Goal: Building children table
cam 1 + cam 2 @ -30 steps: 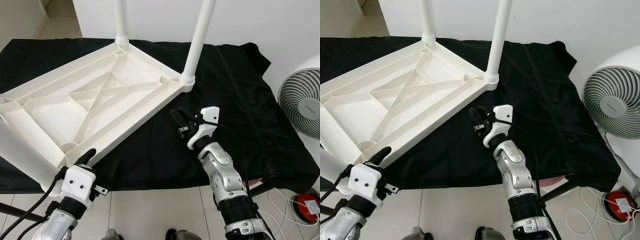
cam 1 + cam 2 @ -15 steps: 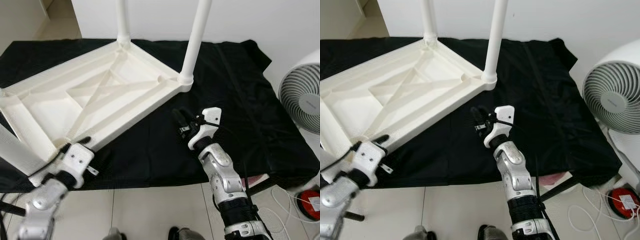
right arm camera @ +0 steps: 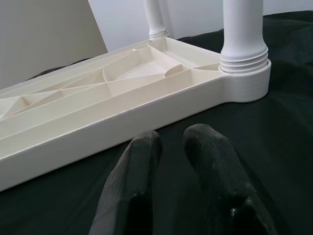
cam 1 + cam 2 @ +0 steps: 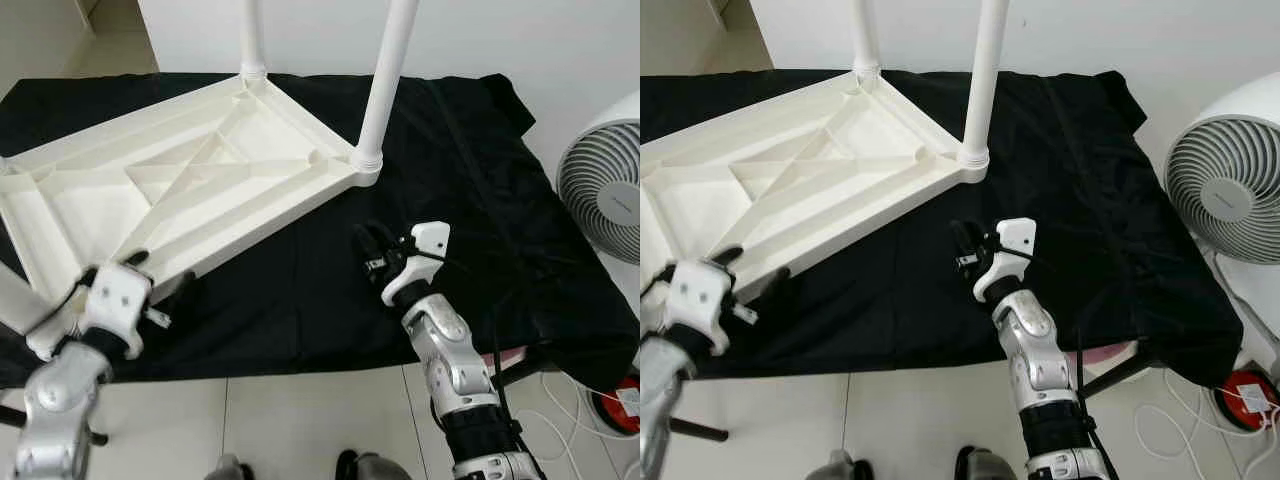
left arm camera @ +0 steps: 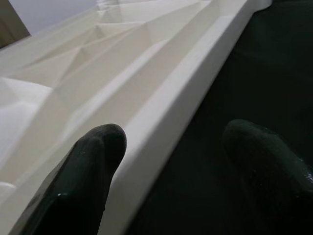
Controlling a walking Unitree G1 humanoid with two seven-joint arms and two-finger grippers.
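The white children's table top (image 4: pixel 190 190) lies upside down on a black cloth (image 4: pixel 470 170). One white leg (image 4: pixel 385 80) stands in its right corner and another leg (image 4: pixel 250 35) in its far corner. A third leg (image 4: pixel 18 300) rises at the near left corner. My left gripper (image 4: pixel 160 273) is open at that corner and straddles the rim (image 5: pixel 176 112), one finger (image 5: pixel 93 166) inside the top and the other over the cloth. My right gripper (image 4: pixel 372 247) is slightly open and holds nothing. It hovers over the cloth just in front of the right corner (image 3: pixel 244 78).
A white fan (image 4: pixel 605 190) stands on the right beside the cloth-covered surface. A red object (image 4: pixel 630 400) and cables lie on the tiled floor below it. A white wall runs behind. The cloth's front edge is close to me.
My left gripper has moved up from the front edge to the table top's near left corner and now straddles its rim. The right gripper has hardly moved. The camera shifted slightly.
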